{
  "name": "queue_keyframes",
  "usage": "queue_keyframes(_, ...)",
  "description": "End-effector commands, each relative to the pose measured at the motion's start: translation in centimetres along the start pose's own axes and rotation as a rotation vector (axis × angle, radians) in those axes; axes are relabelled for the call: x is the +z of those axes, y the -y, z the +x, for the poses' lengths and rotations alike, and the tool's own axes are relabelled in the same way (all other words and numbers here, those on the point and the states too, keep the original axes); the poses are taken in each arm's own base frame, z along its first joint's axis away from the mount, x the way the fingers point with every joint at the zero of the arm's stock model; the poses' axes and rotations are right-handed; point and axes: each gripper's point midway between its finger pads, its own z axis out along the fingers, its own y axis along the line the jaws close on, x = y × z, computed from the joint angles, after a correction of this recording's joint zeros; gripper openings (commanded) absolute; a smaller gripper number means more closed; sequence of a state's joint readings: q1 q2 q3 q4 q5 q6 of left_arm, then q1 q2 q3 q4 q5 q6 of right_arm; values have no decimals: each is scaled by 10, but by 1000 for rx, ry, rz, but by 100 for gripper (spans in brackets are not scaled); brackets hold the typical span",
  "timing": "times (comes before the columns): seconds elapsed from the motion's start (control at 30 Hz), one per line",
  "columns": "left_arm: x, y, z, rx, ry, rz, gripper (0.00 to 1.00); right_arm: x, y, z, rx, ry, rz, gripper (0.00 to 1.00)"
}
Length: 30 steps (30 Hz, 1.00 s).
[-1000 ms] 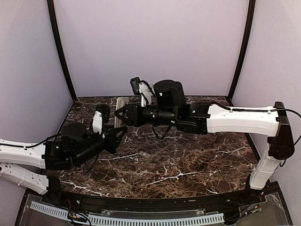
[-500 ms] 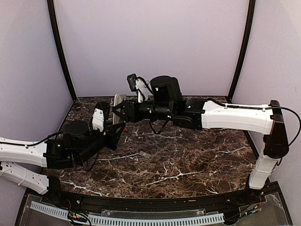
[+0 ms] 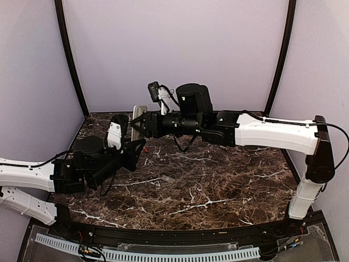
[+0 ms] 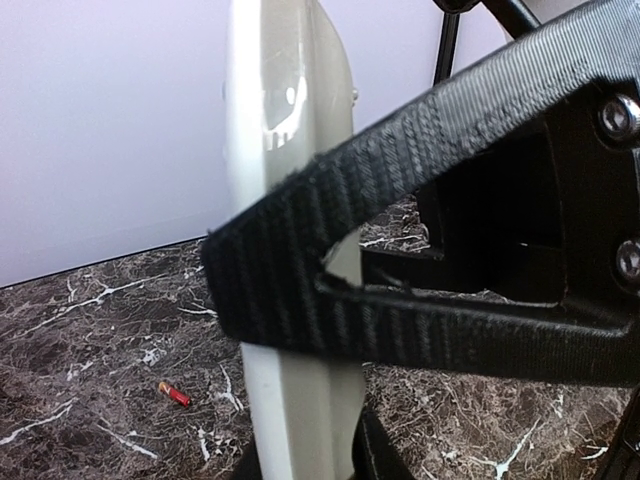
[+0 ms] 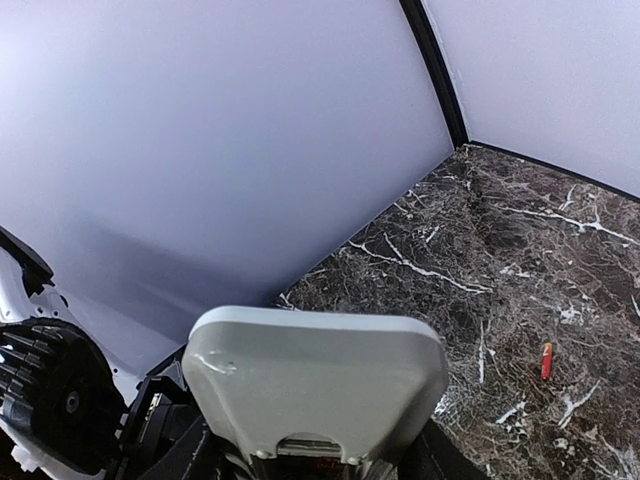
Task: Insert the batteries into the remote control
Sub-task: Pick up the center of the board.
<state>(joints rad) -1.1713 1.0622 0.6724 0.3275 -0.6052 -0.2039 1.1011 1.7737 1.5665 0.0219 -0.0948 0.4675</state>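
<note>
Over marble table point(image 3: 218, 185), right claw point(image 3: 136, 124) clasps upright remote control point(image 5: 320, 385); left claw point(image 3: 140, 149) holds it too.

The white rectangular plastic remote control point(image 3: 139, 113) stands upright above the rear left of the dark marble-patterned stone table point(image 3: 229, 185). The right gripper point(image 3: 136, 124) is at its right and the left gripper point(image 3: 139, 148) before and below it. A red cylindrical battery point(image 4: 174, 393) lies on the table, apart from the remote. A small flat grey cover piece point(image 3: 168, 178) lies nearer the front.
</note>
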Motion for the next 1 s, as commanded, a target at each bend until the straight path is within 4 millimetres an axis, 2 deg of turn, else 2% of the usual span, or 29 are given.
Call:
queue_keyframes(0.0, -3, 15, -13, 40, 9, 60, 0, 0, 9, 4, -8, 2, 35, 55)
queue_keyframes(0.1, -2, 15, -13, 31, 10, 57, 0, 1, 11, 8, 3, -7, 39, 62)
queue_keyframes(0.23, -3, 14, -11, 17, 6, 53, 0, 3, 11, 10, 12, -6, 34, 64)
queue_keyframes(0.37, -3, 13, -10, 19, 2, 51, 0, 2, 12, 10, 15, 7, 34, 44)
queue_keyframes(0.57, -4, 14, -8, 11, 6, 66, 0, -1, 7, 10, -17, -3, -24, 30)
queue_keyframes(0.67, -6, 19, -2, -10, 5, 103, 2, -7, 8, 11, -19, -25, -83, 27)
queue_keyframes(0.73, -8, 21, 1, -30, 2, 124, 21, -11, 18, 10, -12, -39, -85, 26)
queue_keyframes(0.77, -8, 20, 3, -38, -4, 124, 37, -13, 22, 11, -13, -49, -72, 26)
queue_keyframes(0.83, -8, 18, 8, -34, -26, 114, 56, -17, 36, 14, -18, -72, -25, 24)
queue_keyframes(0.9, -9, 15, 11, -29, -41, 103, 66, -24, 51, 17, -15, -95, 31, 24)
queue_keyframes(0.97, -12, 13, 12, -30, -48, 101, 72, -33, 71, 22, -5, -121, 91, 24)
